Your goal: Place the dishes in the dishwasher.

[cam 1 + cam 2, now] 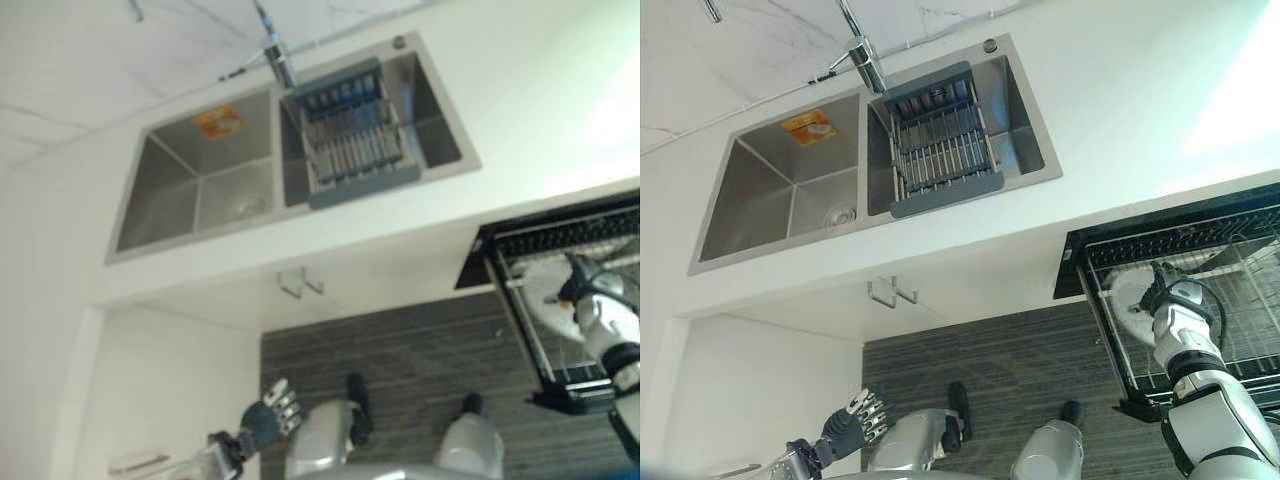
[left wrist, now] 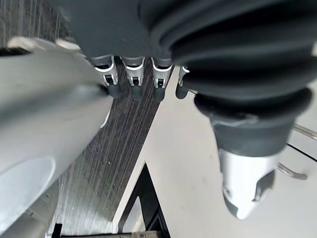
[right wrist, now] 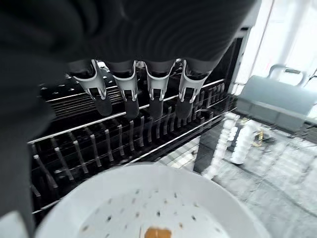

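A: Well, where does the right hand [image 1: 1175, 300] sit?

B: Over the pulled-out dishwasher rack [image 1: 1240, 300], at the rack's near-left part. In the right wrist view its fingers [image 3: 156, 96] hang straight above a white plate [image 3: 148, 208], and the hand is open and not gripping the plate.

A: And the plate itself?

B: It is inside the rack frame, just beside the left rail [image 1: 1110, 340], with rows of dark tines [image 3: 99, 148] just past its rim. Open wire rack stretches away to the right of it.

A: What hems in that side?

B: The desk [image 1: 1120, 120] edge runs above the rack; grey striped floor [image 1: 990, 370] lies open to its left.

A: The other arm?

B: The left hand [image 1: 268, 415] hangs low by the white cabinet front [image 1: 170, 390], fingers relaxed and spread, holding nothing.

A: Anything else on top?

B: A double sink [image 1: 780, 190] is set in the desk, well apart from the rack, with a grey drying basket [image 1: 940, 150] in its right basin and the faucet [image 1: 865, 55] behind it.
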Robot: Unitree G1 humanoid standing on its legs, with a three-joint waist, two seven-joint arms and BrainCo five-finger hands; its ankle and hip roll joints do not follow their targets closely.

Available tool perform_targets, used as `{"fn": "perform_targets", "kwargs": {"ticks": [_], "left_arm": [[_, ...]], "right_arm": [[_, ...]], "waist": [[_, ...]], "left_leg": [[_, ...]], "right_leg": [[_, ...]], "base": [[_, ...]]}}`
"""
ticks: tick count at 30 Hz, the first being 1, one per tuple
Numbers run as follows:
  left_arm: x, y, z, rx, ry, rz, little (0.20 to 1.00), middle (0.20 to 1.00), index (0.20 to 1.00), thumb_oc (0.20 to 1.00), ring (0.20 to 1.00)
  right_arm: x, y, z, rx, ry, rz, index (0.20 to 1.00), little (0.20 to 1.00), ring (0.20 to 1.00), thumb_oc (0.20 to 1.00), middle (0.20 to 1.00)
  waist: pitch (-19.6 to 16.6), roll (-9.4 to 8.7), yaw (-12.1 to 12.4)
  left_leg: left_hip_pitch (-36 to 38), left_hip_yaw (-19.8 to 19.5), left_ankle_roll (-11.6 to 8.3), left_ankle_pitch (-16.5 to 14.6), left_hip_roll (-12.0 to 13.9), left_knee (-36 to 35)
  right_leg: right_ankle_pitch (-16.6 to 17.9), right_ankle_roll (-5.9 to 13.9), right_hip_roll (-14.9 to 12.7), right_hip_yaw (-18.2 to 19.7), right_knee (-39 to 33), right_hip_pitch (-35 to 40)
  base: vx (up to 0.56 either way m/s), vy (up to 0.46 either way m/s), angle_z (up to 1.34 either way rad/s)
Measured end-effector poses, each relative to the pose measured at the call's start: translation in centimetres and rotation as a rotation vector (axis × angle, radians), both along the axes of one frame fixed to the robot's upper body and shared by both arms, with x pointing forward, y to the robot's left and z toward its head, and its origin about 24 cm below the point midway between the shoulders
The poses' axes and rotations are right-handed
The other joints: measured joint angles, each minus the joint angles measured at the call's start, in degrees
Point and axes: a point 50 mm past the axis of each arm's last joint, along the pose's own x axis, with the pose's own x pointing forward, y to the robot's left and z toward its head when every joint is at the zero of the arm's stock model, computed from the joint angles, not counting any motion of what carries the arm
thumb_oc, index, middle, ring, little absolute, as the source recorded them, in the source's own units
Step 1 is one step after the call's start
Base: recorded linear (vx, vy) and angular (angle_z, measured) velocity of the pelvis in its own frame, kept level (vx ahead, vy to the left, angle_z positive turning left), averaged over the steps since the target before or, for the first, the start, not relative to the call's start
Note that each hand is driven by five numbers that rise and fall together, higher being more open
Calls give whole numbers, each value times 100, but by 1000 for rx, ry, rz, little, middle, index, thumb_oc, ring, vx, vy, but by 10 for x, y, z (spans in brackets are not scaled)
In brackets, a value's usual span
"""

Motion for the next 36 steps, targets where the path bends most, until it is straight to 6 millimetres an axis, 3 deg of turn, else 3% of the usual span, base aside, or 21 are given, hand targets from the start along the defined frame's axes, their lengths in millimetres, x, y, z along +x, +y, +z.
{"fn": "perform_targets", "kwargs": {"ticks": [3, 10, 14, 17, 19, 22, 24, 30, 32, 34, 36], "left_arm": [[1, 0, 0, 0, -1, 0, 1000, 1000, 1000, 1000, 1000], [5, 1, 1, 12, 0, -1, 1000, 1000, 1000, 1000, 1000], [4, 3, 0, 28, 10, 12, 1000, 1000, 1000, 1000, 1000], [3, 5, 0, 49, 14, 20, 1000, 1000, 1000, 1000, 1000], [2, 4, -1, 60, 5, 26, 1000, 1000, 1000, 1000, 1000], [-2, 3, -3, 71, 12, 40, 1000, 1000, 1000, 1000, 1000], [-6, -1, -5, 66, 22, 58, 1000, 1000, 1000, 1000, 1000], [-13, -12, -10, 58, 36, 72, 1000, 1000, 1000, 1000, 1000], [-15, -11, -11, 74, 39, 85, 1000, 1000, 1000, 1000, 1000], [-20, -10, -14, 83, 60, 94, 1000, 1000, 1000, 1000, 1000], [-23, -9, -15, 107, 67, 80, 1000, 1000, 1000, 1000, 1000]], "right_arm": [[-8, 0, -11, 44, 23, -26, 1000, 1000, 1000, 1000, 1000], [-14, -6, -14, 195, -38, -159, 1000, 1000, 1000, 1000, 1000], [-26, -14, -19, 454, -159, -351, 1000, 1000, 1000, 1000, 1000], [-16, 1, -5, 677, -375, -349, 1000, 1000, 1000, 1000, 1000], [-25, 8, -3, 798, -509, -378, 1000, 1000, 1000, 1000, 1000], [-37, 12, -3, 809, -574, -383, 1000, 1000, 1000, 1000, 1000], [-38, 19, 17, 855, -687, -323, 1000, 1000, 1000, 1000, 1000], [-38, 28, 72, 787, -836, -118, 1000, 1000, 1000, 1000, 1000], [-45, 29, 80, 763, -866, -88, 1000, 1000, 1000, 1000, 1000], [-58, 19, 63, 756, -830, -165, 1000, 1000, 1000, 1000, 1000], [-72, 11, 32, 784, -764, -300, 1000, 1000, 1000, 1000, 1000]], "waist": [[-113, -210, -7], [-114, -220, -65], [-119, -340, -225], [-121, -523, -468], [-124, -591, -548], [-126, -606, -770], [-137, -642, -979], [-188, -699, -1149], [-219, -773, -1192], [-347, -866, -1273], [-420, -963, -1294]], "left_leg": [[-4, -18, -1, -1, 15, 33], [-129, -8, -30, -19, 253, 137], [-106, 36, -64, -40, 323, 234], [-88, 171, -112, -78, 454, 302], [-44, 291, -129, -94, 486, 302], [118, 468, -140, -177, 504, 310], [226, 614, -136, -205, 507, 309], [318, 786, -141, -243, 570, 303], [390, 835, -169, -252, 565, 300], [440, 947, -184, -306, 605, 300], [496, 1008, -208, -324, 642, 295]], "right_leg": [[6, -7, 10, 1, -5, 12], [12, -135, 217, 33, 22, -115], [40, -164, 302, 77, -20, -94], [91, -220, 433, 230, -77, -141], [126, -234, 473, 349, -100, -184], [162, -213, 500, 520, -158, -124], [230, -193, 524, 689, -214, -126], [288, -204, 600, 880, -289, -135], [278, -153, 611, 942, -293, -142], [273, -153, 641, 1002, -300, -146], [293, -193, 688, 1068, -309, -137]], "base": [[5, -61, 0], [4, -52, -6], [33, -16, -11], [6, 53, -28], [23, 94, -28], [39, 105, -36], [31, 88, -37], [15, 38, -17], [38, 28, -13], [39, 10, -25], [29, 7, -20]]}}
